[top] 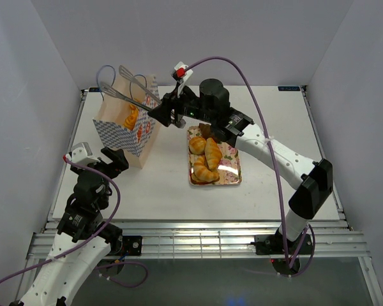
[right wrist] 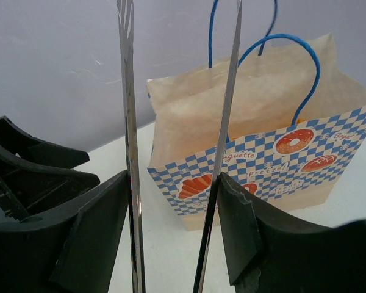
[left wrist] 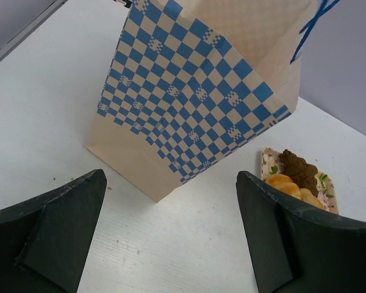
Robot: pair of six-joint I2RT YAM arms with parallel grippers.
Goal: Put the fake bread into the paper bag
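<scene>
The right hand (right wrist: 174,183) is clamped on a pair of metal tongs (right wrist: 127,122), one finger pressing each blade from outside. The blades stand apart, and nothing shows between them in the wrist view. Their tips reach over the open mouth of the paper bag (top: 124,137), probably because that is the spot for dropping a piece straight in. One orange piece of fake bread (top: 133,118) lies inside the bag. The other pieces lie on the floral tray (top: 233,172) near the middle of the surface (top: 179,197), a dark brown one at the tray's far end.

The bag stands upright toward the far-left corner of the surface, with its blue cord handles (right wrist: 305,73) raised. The left hand (left wrist: 171,189) waits just beside the bag's near corner. It is spread wide, empty and apparently not touching, which would let it steady the bag.

The bag's checkered face carries orange-red pictures of a croissant, a doughnut and a loaf. The word "pretzel" can be read, along with "aguette", whose first letter is hidden behind a blade. Fainter lettering below is too small to read.
</scene>
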